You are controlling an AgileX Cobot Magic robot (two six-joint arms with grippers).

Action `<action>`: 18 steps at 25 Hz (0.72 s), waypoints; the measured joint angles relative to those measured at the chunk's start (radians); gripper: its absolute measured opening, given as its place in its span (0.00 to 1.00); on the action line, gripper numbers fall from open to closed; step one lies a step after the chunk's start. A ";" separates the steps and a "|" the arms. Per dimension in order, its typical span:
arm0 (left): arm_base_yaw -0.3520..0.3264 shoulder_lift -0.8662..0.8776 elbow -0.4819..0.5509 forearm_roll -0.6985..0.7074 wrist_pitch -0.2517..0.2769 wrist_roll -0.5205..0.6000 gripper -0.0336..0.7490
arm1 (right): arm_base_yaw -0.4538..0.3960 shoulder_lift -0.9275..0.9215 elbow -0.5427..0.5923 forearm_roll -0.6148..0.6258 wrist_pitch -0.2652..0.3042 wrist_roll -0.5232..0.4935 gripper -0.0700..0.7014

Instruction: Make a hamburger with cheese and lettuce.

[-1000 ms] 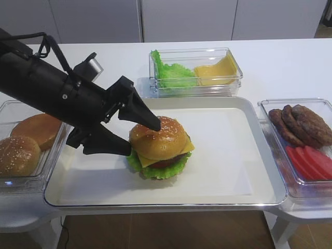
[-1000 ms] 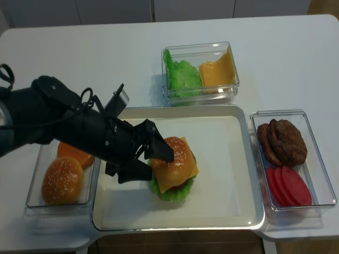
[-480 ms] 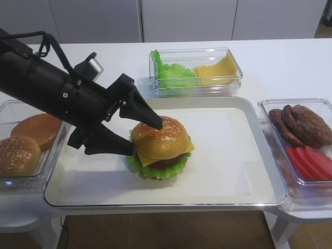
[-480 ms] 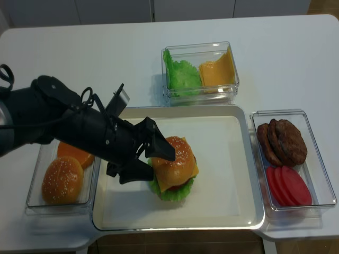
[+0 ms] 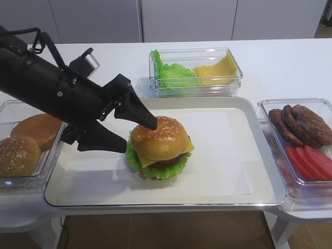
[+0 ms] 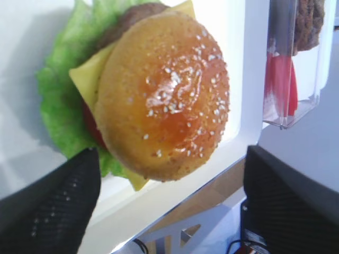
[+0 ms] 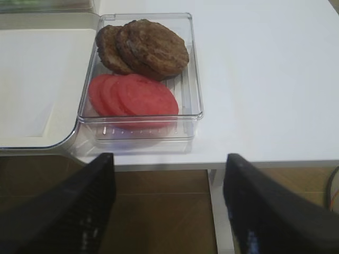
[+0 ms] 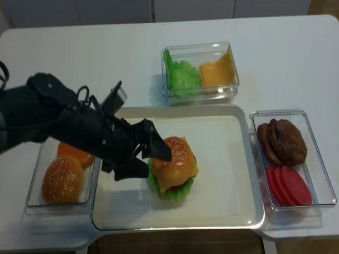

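The hamburger (image 5: 160,147) sits on the white tray (image 5: 233,155): a sesame bun over a yellow cheese (image 5: 147,162) slice, a red layer, a patty and frilly green lettuce (image 5: 133,158). My left gripper (image 5: 138,136) hangs open just to its left, slightly raised, one fingertip over the bun's upper left edge and the other beside the lettuce, gripping nothing. The left wrist view shows the hamburger (image 6: 164,90), cheese (image 6: 87,74) and lettuce (image 6: 58,106) beyond my wide-spread left gripper (image 6: 170,153). My right gripper (image 7: 168,159) is open and empty past the table's front edge.
A clear box (image 5: 196,70) behind the tray holds green leaves and yellow slices. A box (image 5: 26,145) on the left holds two buns. On the right, a box (image 5: 303,135) holds patties and tomato slices, also seen as the box (image 7: 140,69) in the right wrist view.
My left gripper has drawn back a little to the left and upward from the hamburger, jaws still wide. The hamburger has not moved.
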State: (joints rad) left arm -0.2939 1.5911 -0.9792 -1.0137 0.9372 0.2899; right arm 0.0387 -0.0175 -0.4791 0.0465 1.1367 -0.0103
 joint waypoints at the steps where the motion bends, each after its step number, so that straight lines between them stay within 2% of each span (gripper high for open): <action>1: 0.000 -0.008 0.000 0.016 -0.004 -0.009 0.85 | 0.000 0.000 0.000 0.000 0.000 0.000 0.74; 6: 0.002 -0.048 -0.011 0.100 -0.008 -0.046 0.85 | 0.000 0.000 0.000 0.000 0.000 0.000 0.74; 9: 0.009 -0.088 -0.035 0.189 -0.011 -0.106 0.85 | 0.000 0.000 0.000 0.000 0.000 0.000 0.74; 13: 0.009 -0.155 -0.071 0.370 -0.016 -0.204 0.82 | 0.000 0.000 0.000 0.000 0.000 0.000 0.74; 18: 0.009 -0.211 -0.092 0.641 0.038 -0.309 0.81 | 0.000 0.000 0.000 0.000 0.000 0.000 0.74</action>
State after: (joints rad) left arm -0.2846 1.3802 -1.0712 -0.3729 0.9751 -0.0191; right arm 0.0387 -0.0175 -0.4791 0.0465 1.1367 -0.0103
